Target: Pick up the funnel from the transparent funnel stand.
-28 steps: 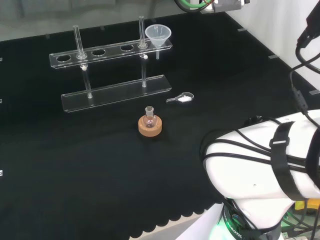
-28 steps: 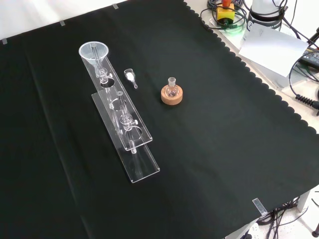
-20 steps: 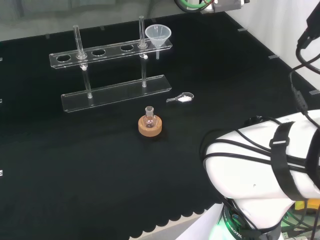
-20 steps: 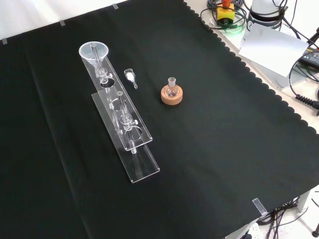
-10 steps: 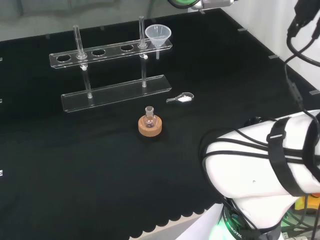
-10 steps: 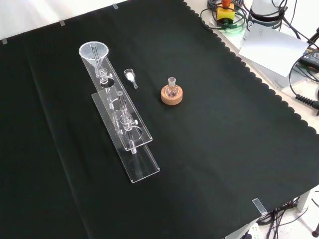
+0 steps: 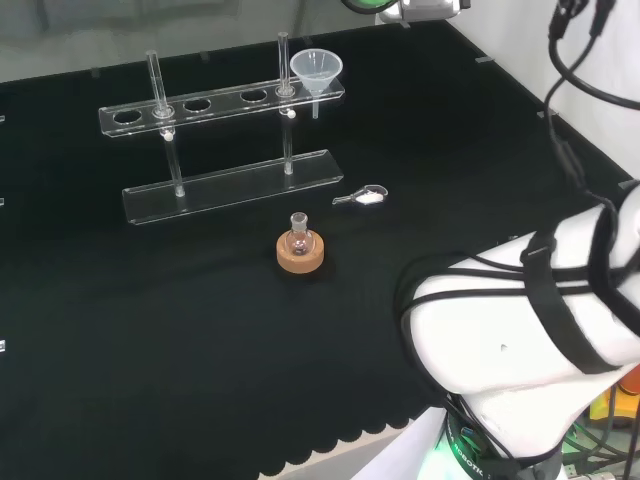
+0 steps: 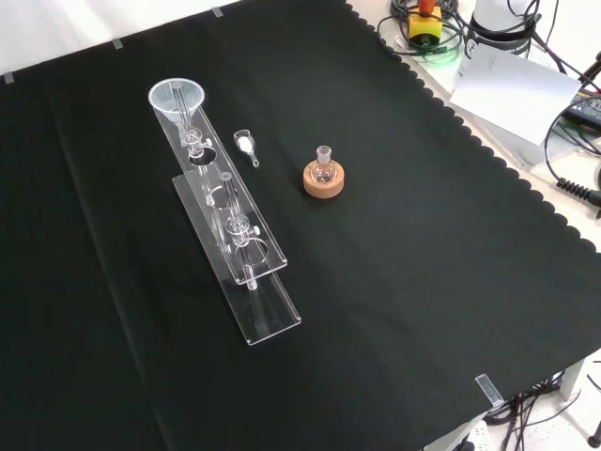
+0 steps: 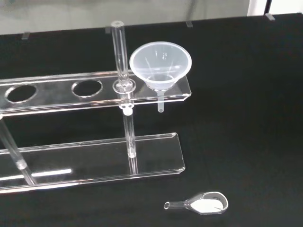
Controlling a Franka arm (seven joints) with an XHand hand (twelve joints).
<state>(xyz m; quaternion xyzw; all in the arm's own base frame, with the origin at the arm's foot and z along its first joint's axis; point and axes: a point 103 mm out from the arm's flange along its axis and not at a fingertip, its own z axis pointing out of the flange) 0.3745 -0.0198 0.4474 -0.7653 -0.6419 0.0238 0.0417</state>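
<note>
A clear funnel (image 7: 316, 68) (image 8: 177, 98) (image 9: 160, 65) sits upright in the end hole of the transparent funnel stand (image 7: 225, 183) (image 8: 266, 315) (image 9: 94, 163), at the right end in the head view and the far end in the front view. Its stem (image 9: 160, 104) hangs below the upper shelf. The stand's other holes (image 9: 86, 88) hold nothing, and two upright rods (image 9: 118, 52) join the shelf to the base. The arm's white links (image 7: 520, 320) stand at the right of the head view.
A small round flask (image 7: 299, 240) (image 8: 324, 167) sits on a cork ring (image 7: 300, 257) (image 8: 324, 182) in front of the stand. A small glass scoop with white powder (image 7: 365, 196) (image 8: 245, 144) (image 9: 201, 204) lies on the black cloth beside the stand's funnel end.
In the head view the arm's white links and cables at the right have shifted and tilted. The funnel, stand, flask and scoop have not moved.
</note>
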